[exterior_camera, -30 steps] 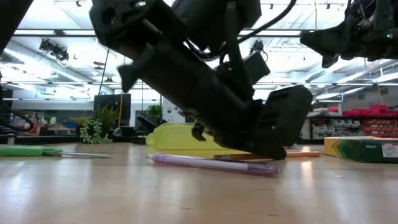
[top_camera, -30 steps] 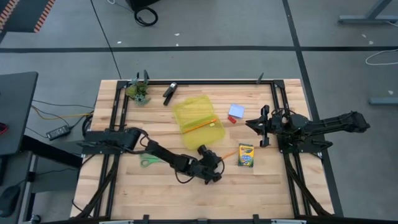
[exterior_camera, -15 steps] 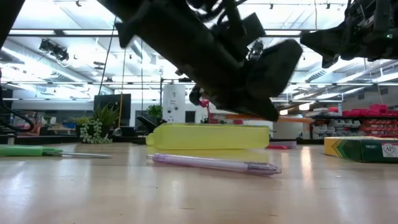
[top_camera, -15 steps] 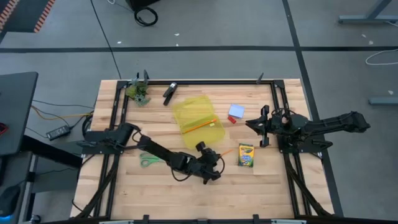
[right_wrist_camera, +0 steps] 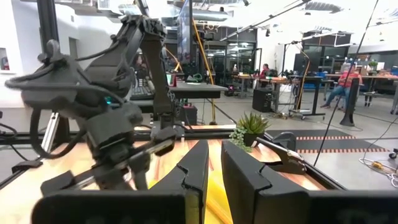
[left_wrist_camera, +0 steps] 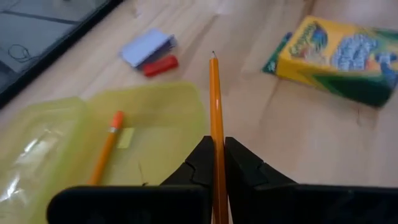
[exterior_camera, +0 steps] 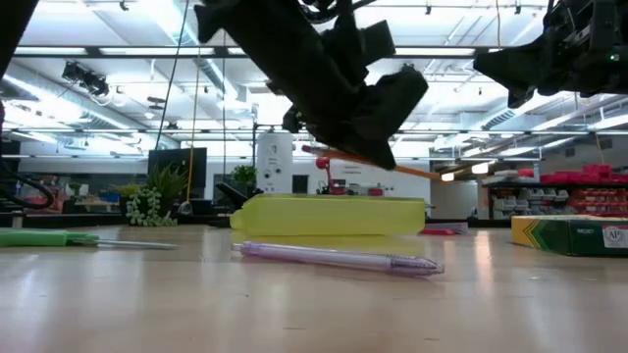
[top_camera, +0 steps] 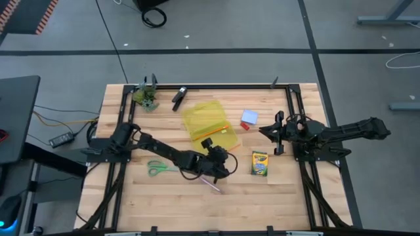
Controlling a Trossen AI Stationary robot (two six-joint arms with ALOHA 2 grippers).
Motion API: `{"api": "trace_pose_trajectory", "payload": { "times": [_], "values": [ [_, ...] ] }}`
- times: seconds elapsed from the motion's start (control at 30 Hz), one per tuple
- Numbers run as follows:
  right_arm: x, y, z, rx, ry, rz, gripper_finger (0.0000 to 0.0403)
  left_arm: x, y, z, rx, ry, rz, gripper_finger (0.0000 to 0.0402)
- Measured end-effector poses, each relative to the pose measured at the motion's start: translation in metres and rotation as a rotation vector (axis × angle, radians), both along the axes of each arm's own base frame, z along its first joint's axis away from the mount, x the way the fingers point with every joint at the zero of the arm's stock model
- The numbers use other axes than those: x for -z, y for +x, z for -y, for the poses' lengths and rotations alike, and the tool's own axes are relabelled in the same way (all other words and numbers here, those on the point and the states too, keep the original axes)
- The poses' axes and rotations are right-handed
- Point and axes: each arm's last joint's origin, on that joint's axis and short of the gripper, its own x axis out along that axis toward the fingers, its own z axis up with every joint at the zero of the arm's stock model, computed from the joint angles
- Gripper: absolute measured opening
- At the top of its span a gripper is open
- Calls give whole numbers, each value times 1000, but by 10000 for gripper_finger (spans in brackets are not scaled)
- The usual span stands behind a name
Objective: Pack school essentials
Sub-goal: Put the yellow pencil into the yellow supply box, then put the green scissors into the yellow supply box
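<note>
My left gripper (top_camera: pixel 213 154) hangs above the table just near of the open yellow case (top_camera: pixel 209 122), shut on an orange pencil (left_wrist_camera: pixel 214 99). A second orange pencil (left_wrist_camera: pixel 107 146) lies inside the case. The purple pen (exterior_camera: pixel 339 257) lies flat on the table below the gripper. The green-handled scissors (top_camera: pixel 157 168) lie to the left and the crayon box (top_camera: pixel 260 163) to the right. The pale blue notepad (top_camera: pixel 249 117) and red eraser (top_camera: pixel 245 127) sit right of the case. My right gripper (top_camera: pixel 275 133) waits near the notepad, its fingers nearly together. My left gripper pinches the orange pencil's shaft (left_wrist_camera: pixel 217 146) between its two fingers (left_wrist_camera: pixel 199 158). The pencil runs along the fingers and sticks out past their tips, sharpened point (left_wrist_camera: pixel 212 55) leading. It is lifted clear of the table and slopes slightly down (exterior_camera: pixel 402 169). Its rear end sticks out behind the fingers.
A black clip (top_camera: pixel 179 97) and a small green plant clump (top_camera: pixel 147 97) sit near the table's far edge. A black frame rail (top_camera: pixel 216 86) borders the work area. Bare wood lies between the pen and the near edge.
My left gripper has risen from the table with the orange pencil and moved toward the far edge, closer to the yellow case. The pencil, which lay on the wood, is now lifted clear. The purple pen stayed in place and shows uncovered.
</note>
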Motion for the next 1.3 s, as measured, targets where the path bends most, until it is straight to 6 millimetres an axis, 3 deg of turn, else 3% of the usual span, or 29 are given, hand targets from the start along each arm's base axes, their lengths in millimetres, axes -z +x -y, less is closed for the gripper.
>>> {"api": "trace_pose_trajectory", "payload": {
  "times": [0.9, 1.1, 1.3],
  "values": [
    [0, 0, 0, 1, 0, -1, 51, 17, -12, -60, -84, 124, -303, 27],
    [0, 0, 0, 0, 0, -1, 51, 18, -11, -75, -110, 70, -305, 52],
    [0, 0, 0, 0, 0, -1, 51, 19, -12, -77, -126, 59, -311, 94]
  ]
}}
